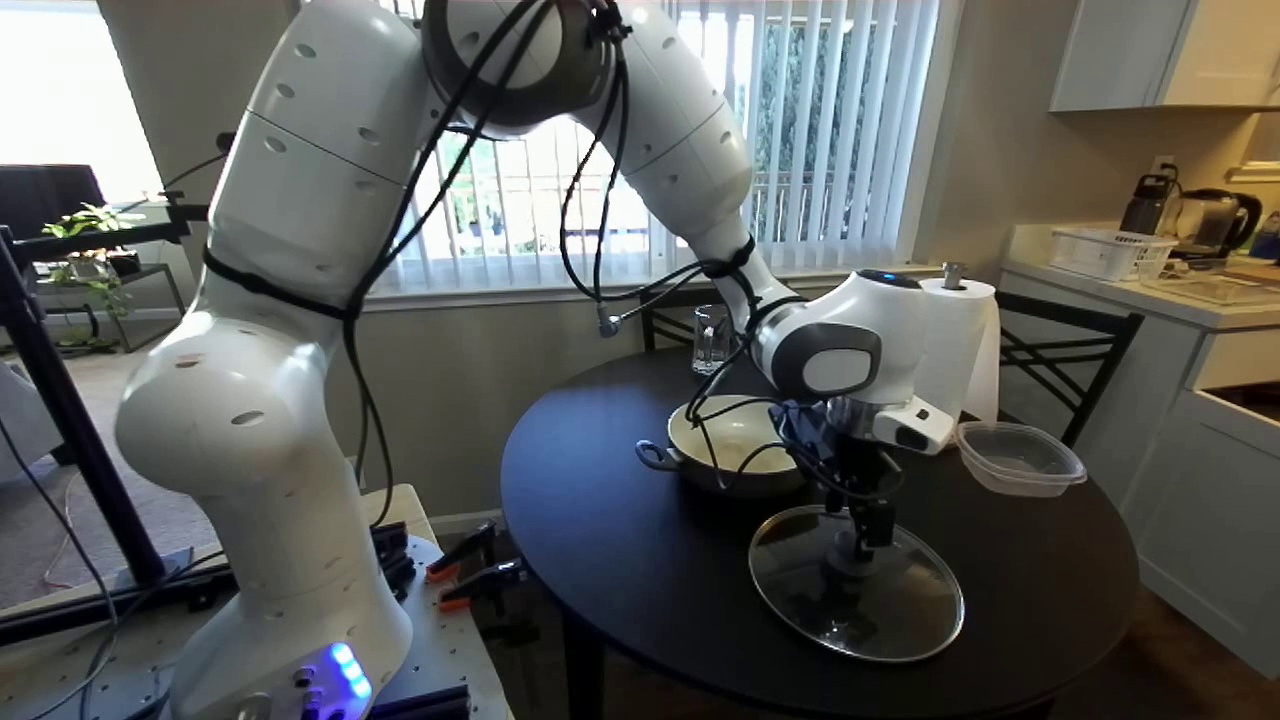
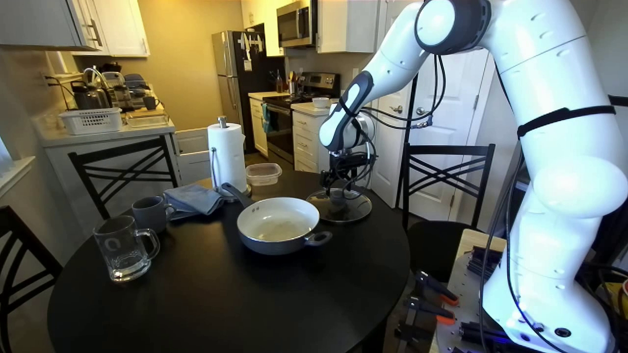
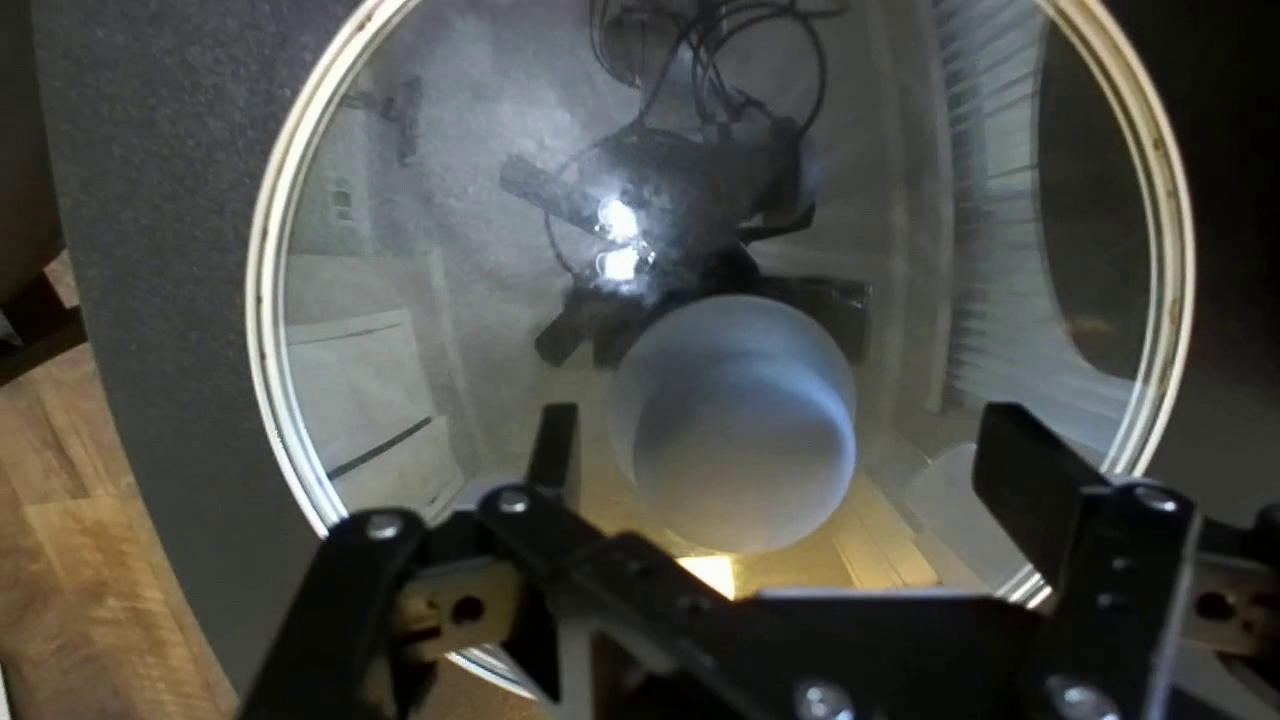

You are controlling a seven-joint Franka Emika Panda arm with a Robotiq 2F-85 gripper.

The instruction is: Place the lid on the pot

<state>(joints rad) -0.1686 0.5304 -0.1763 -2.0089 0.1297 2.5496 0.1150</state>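
Note:
The lid [image 1: 905, 615] is round clear glass with a metal rim and a grey knob. It lies flat on the dark table, and it also shows in an exterior view [image 2: 351, 213] and the wrist view [image 3: 440, 230]. My gripper [image 1: 862, 540] points down over the lid's knob. In the wrist view the gripper [image 3: 778, 435] is open, with the knob [image 3: 745, 460] between its fingers and a gap on each side. The pot [image 2: 279, 228], cream inside and grey outside, stands uncovered beside the lid. It has a long handle and a short loop handle.
A paper towel roll [image 2: 228, 157] and a clear plastic container [image 1: 1020, 460] stand behind the pot and lid. A grey cloth [image 2: 194, 200], a grey mug [image 2: 149, 214] and a glass mug [image 2: 122, 250] are on the table. Cables hang from the arm near the pot.

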